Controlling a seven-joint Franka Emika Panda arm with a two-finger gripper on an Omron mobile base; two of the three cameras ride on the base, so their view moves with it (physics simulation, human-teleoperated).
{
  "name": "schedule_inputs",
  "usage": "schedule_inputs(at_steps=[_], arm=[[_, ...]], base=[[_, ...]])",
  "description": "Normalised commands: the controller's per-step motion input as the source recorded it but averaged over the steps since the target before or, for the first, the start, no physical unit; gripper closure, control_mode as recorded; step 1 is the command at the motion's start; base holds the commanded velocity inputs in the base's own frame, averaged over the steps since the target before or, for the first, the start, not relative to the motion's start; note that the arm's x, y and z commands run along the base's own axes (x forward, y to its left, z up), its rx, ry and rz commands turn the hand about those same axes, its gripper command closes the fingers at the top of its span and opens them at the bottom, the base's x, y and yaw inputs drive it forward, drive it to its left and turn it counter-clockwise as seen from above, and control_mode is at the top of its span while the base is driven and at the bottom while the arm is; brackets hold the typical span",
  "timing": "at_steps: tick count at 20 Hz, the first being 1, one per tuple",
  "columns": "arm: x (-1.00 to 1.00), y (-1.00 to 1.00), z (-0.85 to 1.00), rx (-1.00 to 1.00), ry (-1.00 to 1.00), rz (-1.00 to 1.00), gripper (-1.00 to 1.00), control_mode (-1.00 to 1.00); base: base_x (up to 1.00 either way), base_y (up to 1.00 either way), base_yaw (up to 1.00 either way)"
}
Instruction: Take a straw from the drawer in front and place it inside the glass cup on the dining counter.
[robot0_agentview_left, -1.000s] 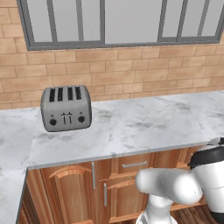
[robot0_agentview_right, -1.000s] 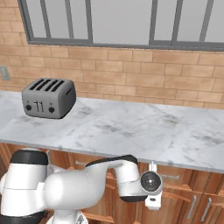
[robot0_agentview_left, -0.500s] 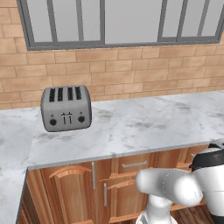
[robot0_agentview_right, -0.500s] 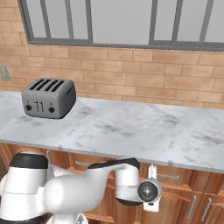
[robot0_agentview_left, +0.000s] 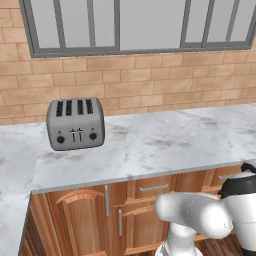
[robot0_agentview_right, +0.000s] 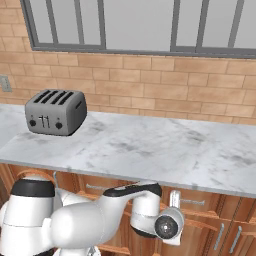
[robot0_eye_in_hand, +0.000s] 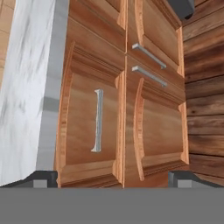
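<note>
Left base view, arm: the white arm bends low in front of the cabinets, below the marble worktop (robot0_agentview_left: 150, 145).
Left base view, drawer: the drawer (robot0_agentview_left: 152, 188) sits shut under the worktop edge, its silver bar handle level, just above the arm's elbow.
Left base view, room: the toaster (robot0_agentview_left: 75, 123) stands well to the left; the worktop to its right is bare.
Right base view, gripper: the gripper (robot0_agentview_right: 175, 200) points at the cabinet fronts just under the worktop lip, beside a horizontal handle (robot0_agentview_right: 192, 202); finger spacing is hard to read here.
Hand view, fingers: the two dark fingertips (robot0_eye_in_hand: 41, 178) sit at the far corners, spread wide, holding nothing and touching nothing.
Hand view, drawer front: a bar handle (robot0_eye_in_hand: 97, 120) lies between the tips, ahead and apart.
Hand view, edges: the marble lip borders one side, the wooden floor (robot0_eye_in_hand: 203, 109) the other.
</note>
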Motion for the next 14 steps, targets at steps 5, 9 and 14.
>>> schedule_inputs(at_steps=[5,9,14], arm=[[0.00,-0.04,-0.01,0.00,0.00,-0.03,-1.00,-1.00],[0.00,0.00,-0.01,0.00,-0.01,-0.02,-1.00,-1.00],[0.00,0.00,0.00,0.00,-0.05,-0.01,-1.00,-1.00]], base=[[0.00,0.00,0.00],[0.00,0.00,0.00],[0.00,0.00,0.00]])
